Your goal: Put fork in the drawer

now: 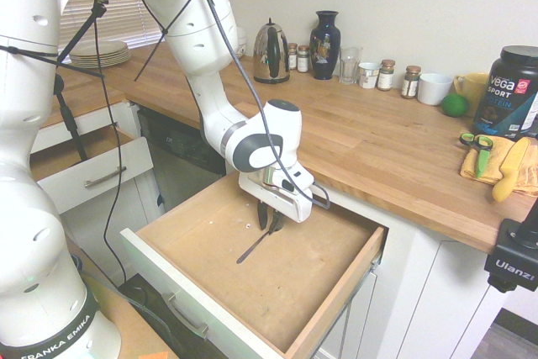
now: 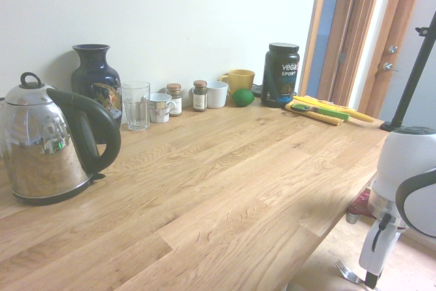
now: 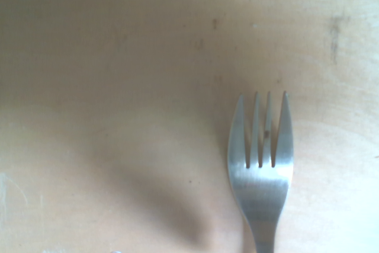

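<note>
Fork in open drawer, jaws apart above it

The fork (image 1: pixel 252 247) was in the drawer (image 1: pixel 336 292), low in the middle of the first exterior view, its thin length slanting down and left from beneath the gripper (image 1: pixel 270 226). The jaws stood apart, their tips close to the fork; whether they touched it could not be told. The wrist view showed four tines over the pale wooden bottom.

On the counter (image 1: pixel 378 145), the kettle (image 1: pixel 271 55) and blue vase (image 1: pixel 325 46) stood at the upper middle of the frame. The white cup (image 1: pixel 434 89), green ball (image 1: pixel 455 105) and black tub (image 1: pixel 507 94) were at upper right, above the scissors (image 1: pixel 482 153) and yellow cloth (image 1: pixel 496 161). Plates (image 1: pixel 101 55) were stacked at upper left.
</note>
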Tool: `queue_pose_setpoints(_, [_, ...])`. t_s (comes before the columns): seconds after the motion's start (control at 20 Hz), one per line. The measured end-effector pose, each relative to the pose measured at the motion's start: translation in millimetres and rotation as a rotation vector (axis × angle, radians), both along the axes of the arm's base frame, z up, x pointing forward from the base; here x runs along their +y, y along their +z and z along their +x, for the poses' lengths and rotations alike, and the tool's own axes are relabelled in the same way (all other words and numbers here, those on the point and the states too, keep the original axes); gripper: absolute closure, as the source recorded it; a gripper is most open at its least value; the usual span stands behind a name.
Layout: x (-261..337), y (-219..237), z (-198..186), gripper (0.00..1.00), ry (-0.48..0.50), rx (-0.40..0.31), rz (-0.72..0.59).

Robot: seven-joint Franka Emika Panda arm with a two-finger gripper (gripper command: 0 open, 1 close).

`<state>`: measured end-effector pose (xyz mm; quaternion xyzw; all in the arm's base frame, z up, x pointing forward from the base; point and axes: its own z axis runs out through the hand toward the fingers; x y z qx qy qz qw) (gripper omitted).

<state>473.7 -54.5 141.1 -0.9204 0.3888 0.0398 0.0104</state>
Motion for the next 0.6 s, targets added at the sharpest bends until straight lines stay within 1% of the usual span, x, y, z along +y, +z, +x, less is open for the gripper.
queue_pose_setpoints(0.25, [-0.3, 5.3, -1.0, 0.0, 0.001, -0.005, -0.004])
queue_pose_setpoints(0.4, [1.2, 25.9, -2.9, 0.0, 0.005, -0.043, -0.008])
queue_pose_setpoints(0.6, [3.4, 50.6, -24.5, 0.0, 0.01, -0.072, -0.009])
